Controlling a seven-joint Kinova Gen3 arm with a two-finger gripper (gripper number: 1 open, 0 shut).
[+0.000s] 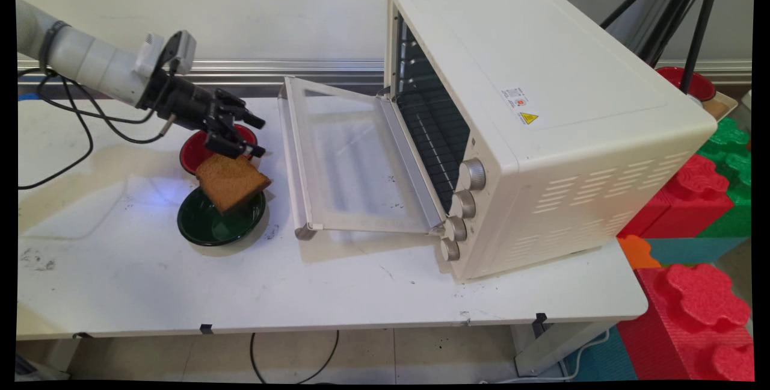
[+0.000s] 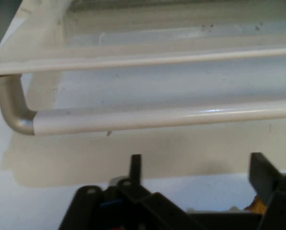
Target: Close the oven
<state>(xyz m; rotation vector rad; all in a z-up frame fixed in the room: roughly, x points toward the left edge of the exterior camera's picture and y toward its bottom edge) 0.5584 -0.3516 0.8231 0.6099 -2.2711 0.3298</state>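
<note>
My black gripper (image 1: 257,135) hangs low over the table's left part, pointing right toward the oven's lowered glass door (image 1: 355,155). Its fingers stand apart, and the hand view shows nothing between them (image 2: 198,167). Just under it, a brown slice of bread (image 1: 231,182) leans tilted in a dark green bowl (image 1: 210,224); only an orange sliver of the bread (image 2: 257,206) shows in the hand view. Whether a finger touches the slice I cannot tell. A red bowl (image 1: 191,152) sits behind, partly hidden by the gripper. The door's cream-white handle (image 2: 157,120) runs across the hand view.
A cream toaster oven (image 1: 541,119) takes up the table's right half, with its wire rack (image 1: 430,119) visible and knobs (image 1: 463,206) at the front. Black cables (image 1: 84,131) trail at the left. Red and green foam blocks (image 1: 698,197) stand past the right edge.
</note>
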